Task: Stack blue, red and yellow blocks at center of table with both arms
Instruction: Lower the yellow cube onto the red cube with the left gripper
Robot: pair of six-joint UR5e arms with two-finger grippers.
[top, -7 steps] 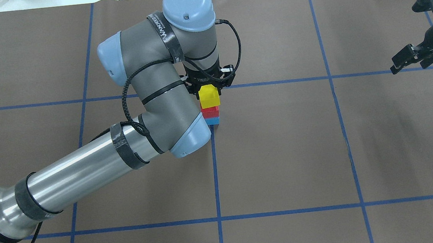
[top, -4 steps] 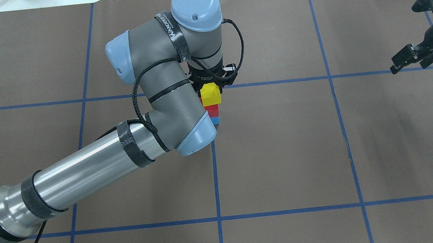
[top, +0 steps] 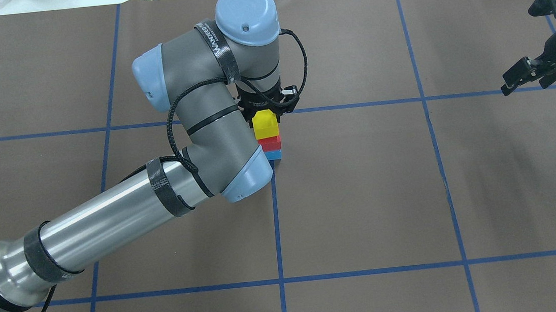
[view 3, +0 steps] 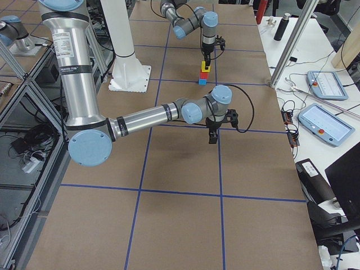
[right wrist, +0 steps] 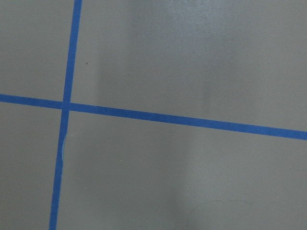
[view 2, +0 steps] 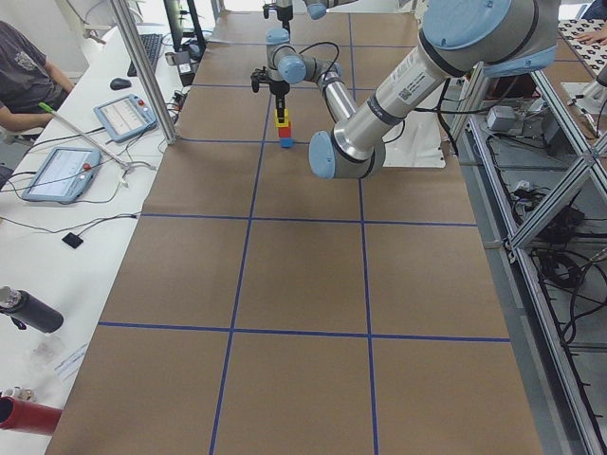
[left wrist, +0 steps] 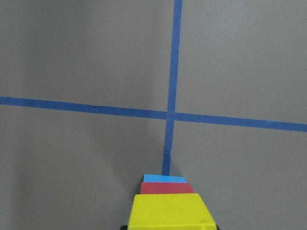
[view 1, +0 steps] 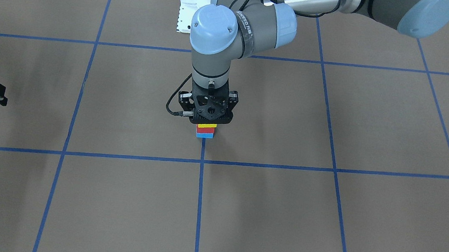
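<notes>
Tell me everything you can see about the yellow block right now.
The yellow block is a small, boxy, single-coloured piece that looks like smooth plastic, with no markings on the top face the wrist view shows. It sits upright as the top of the stack, resting on the red block, which rests on the blue block. The stack stands on a blue tape line near a crossing at the table's centre. The left gripper stands straight above it, apparently shut on its sides.
</notes>
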